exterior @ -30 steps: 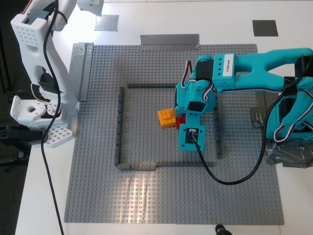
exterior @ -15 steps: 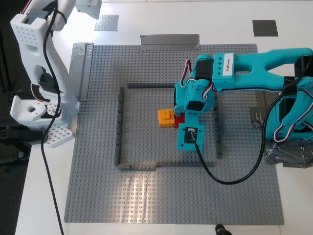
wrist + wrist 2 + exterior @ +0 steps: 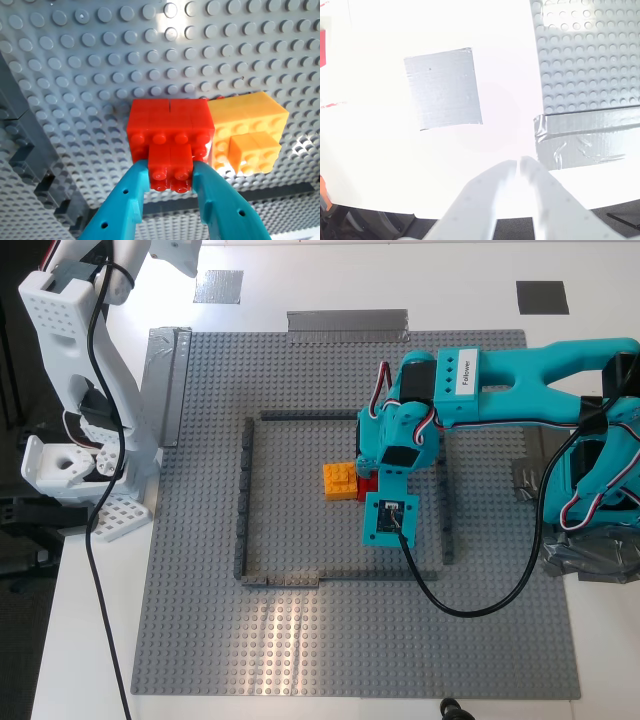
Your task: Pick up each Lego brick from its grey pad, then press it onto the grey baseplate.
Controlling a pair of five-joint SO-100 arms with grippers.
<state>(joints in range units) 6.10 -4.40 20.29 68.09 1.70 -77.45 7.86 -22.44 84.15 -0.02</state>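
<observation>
The red Lego brick (image 3: 169,131) sits on the grey baseplate (image 3: 300,640) inside the dark frame, touching the orange-yellow Lego brick (image 3: 247,135) beside it. My first gripper (image 3: 170,169), on the teal arm, is shut on the red brick's raised top part. In the exterior view the teal wrist hides most of the red brick (image 3: 367,486), while the orange-yellow brick (image 3: 340,481) shows fully. My second gripper (image 3: 518,165), on the white arm, hangs shut and holds nothing above the bare silvery grey pad (image 3: 442,88). The darker grey pad (image 3: 542,297) is also bare.
A thin dark grey brick frame (image 3: 243,490) rings the bricks. Silver tape strips (image 3: 347,323) hold the baseplate's far edge and its corner (image 3: 168,370) on the exterior view's left. The white arm's base (image 3: 70,465) stands at the exterior view's left, and a black cable (image 3: 470,605) loops over the plate.
The white arm's gripper has edged slightly toward the exterior view's left at the top edge. The teal arm and both bricks have not moved.
</observation>
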